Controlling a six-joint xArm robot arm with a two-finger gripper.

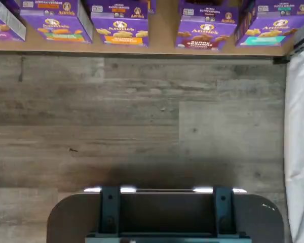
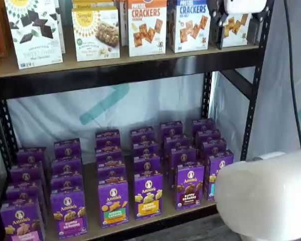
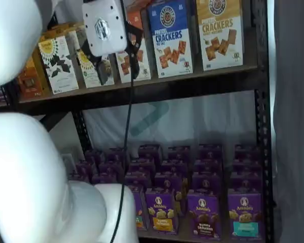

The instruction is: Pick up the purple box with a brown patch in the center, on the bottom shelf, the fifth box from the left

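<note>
The jaws hang high up, level with the cracker cartons (image 3: 169, 38) on the upper shelf. I see only the white body from behind, with black fingers poking out past it. Nothing is caught between them, and as far as I can judge they stand spread wide.

The purple box (image 2: 190, 185) is well below the jaws, in the front row of the bottom shelf (image 2: 92, 213). It stands upright with its brown cracker patch facing out, and it shows in both shelf views and in the wrist view (image 1: 205, 34). Down there it has the yellow-banded carton (image 2: 148, 193) just beside it on one flank and the teal-banded carton (image 3: 244, 212) just beside it on the other, with more purple cartons stacked behind.

So the reach has not really begun. To do it well, I would bring the jaws down in front of the rack first. I would not cut diagonally, so that the arm clears the black edge of the upper shelf. Then I would centre them on the brown patch using the wrist view. The gaps to the neighbouring cartons look narrow, so each finger should slide into its own gap without nudging either neighbour. Keep the jaws wide until they straddle the carton's sides, then close gently, since thin cardboard will likely dent. Draw it straight forward off the board before lifting.
</note>
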